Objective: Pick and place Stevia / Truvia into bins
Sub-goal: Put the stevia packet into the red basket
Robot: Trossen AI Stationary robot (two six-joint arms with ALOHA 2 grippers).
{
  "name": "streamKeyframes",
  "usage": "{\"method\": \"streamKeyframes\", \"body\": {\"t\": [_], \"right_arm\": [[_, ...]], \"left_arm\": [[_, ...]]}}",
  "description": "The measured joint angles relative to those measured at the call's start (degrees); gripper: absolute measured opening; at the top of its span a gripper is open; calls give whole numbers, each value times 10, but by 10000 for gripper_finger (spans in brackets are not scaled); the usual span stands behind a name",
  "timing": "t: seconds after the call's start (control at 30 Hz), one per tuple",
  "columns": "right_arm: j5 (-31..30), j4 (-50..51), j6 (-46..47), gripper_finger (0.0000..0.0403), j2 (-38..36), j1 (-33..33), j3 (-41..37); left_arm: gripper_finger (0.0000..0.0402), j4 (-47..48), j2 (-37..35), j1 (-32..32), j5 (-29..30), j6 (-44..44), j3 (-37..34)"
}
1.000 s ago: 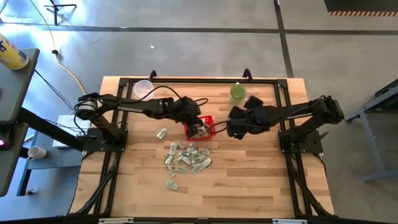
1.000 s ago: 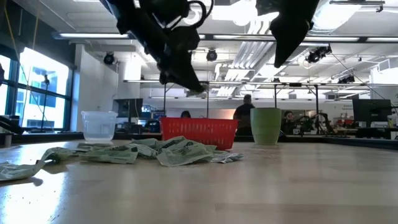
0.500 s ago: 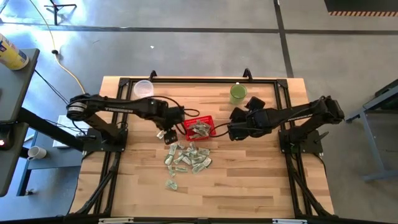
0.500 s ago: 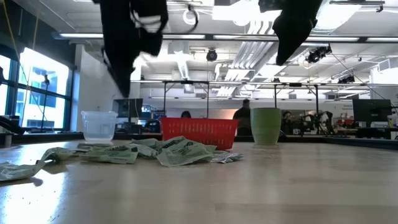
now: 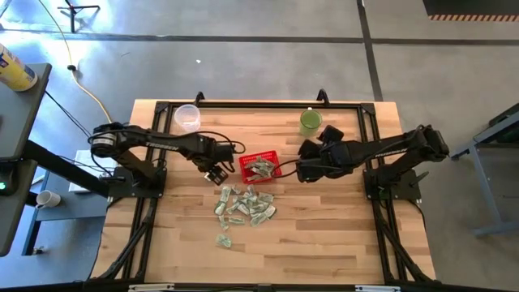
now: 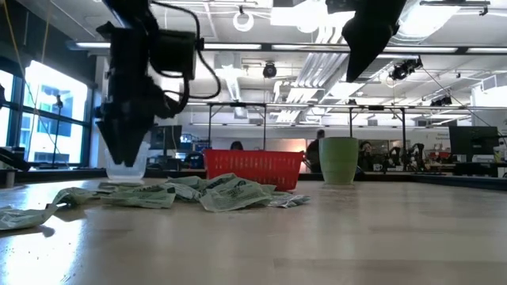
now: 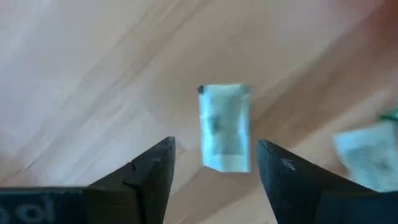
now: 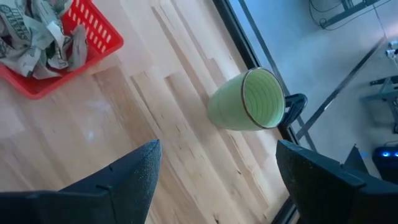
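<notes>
A single pale green and white Stevia sachet (image 7: 225, 127) lies flat on the wooden table, left of the red basket (image 5: 259, 168). My left gripper (image 5: 216, 173) hangs open just above it, one finger on either side, touching nothing. The basket holds several sachets (image 8: 34, 37). A loose heap of more sachets (image 5: 244, 204) lies on the table on the basket's near side. My right gripper (image 5: 298, 170) waits open, raised off the table just right of the basket.
A green cup (image 5: 310, 122) stands at the far right behind the basket and a clear plastic cup (image 5: 186, 116) at the far left. One stray sachet (image 5: 224, 240) lies nearer the front edge. Bare wood lies toward the near edge.
My left gripper has swung from above the red basket toward the table's left and has come down over the single sachet lying there. The right arm has kept still.
</notes>
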State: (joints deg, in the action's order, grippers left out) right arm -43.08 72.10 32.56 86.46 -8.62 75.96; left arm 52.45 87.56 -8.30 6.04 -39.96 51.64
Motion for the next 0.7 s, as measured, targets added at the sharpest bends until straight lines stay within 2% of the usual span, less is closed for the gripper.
{"method": "streamKeyframes", "body": {"t": [0.13, 0.23, 0.4, 0.57, 0.7], "right_arm": [[3, -2, 0, 309, 0, 0, 0], [4, -2, 2, 309, 0, 0, 0], [12, -3, 7, 309, 0, 0, 0], [12, -4, 11, 309, 0, 0, 0], [11, -4, 11, 309, 0, 0, 0]], "left_arm": [[275, -27, 1, -4, -11, -10, -37], [281, -70, 1, -3, -49, -9, -58], [271, -137, 0, -3, -65, -9, -82], [212, -139, 0, -2, -9, -4, -85], [121, -148, 1, -3, 55, -6, -86]]}}
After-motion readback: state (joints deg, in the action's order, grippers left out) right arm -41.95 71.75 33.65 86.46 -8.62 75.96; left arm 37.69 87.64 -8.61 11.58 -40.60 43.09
